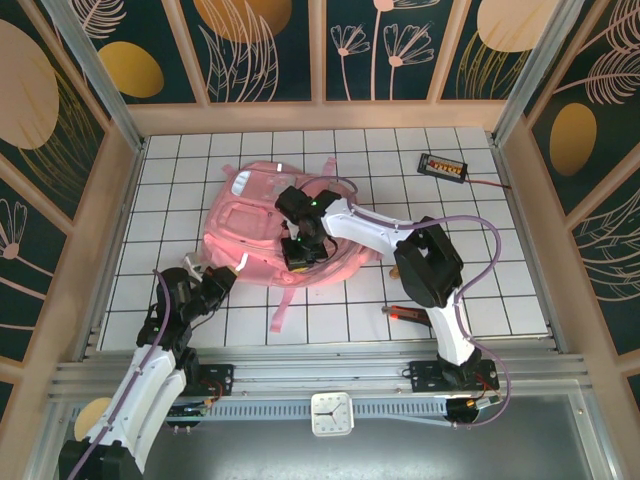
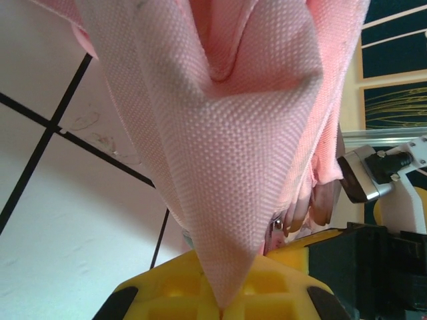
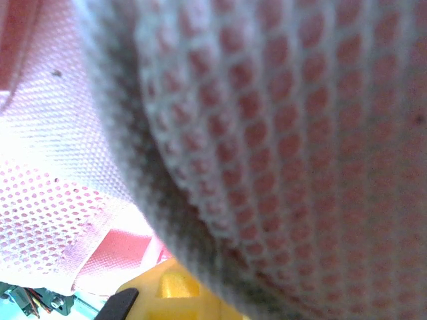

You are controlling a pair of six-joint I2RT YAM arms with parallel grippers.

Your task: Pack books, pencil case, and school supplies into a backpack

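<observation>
Pinching a fold of pink woven cloth, the left claw [image 2: 222,305] is clenched on the near-left edge of the backpack [image 1: 250,220]. Its yellow fingers [image 2: 180,297] meet around the fabric, low over the white gridded worktop [image 1: 480,275]. Farther in, the right claw [image 1: 303,255] is down on the middle of the backpack and closed. Pink-and-white mesh presses right against it in the right wrist view, and I cannot tell whether any mesh is caught between the fingers.

Counting from the near side:
- One small white clock [image 1: 331,413] sits on the front rail.
- One short dark item with a red end [image 1: 404,313] lies beside the right arm's base.
- One pink backpack lies flat across the middle of the worktop, one loose strap [image 1: 283,305] trailing toward the arms.
- One black wired box with orange buttons [image 1: 443,166] rests near the far right corner, well apart from the backpack.

The backpack is the sole container, and its contents cannot be made out.
</observation>
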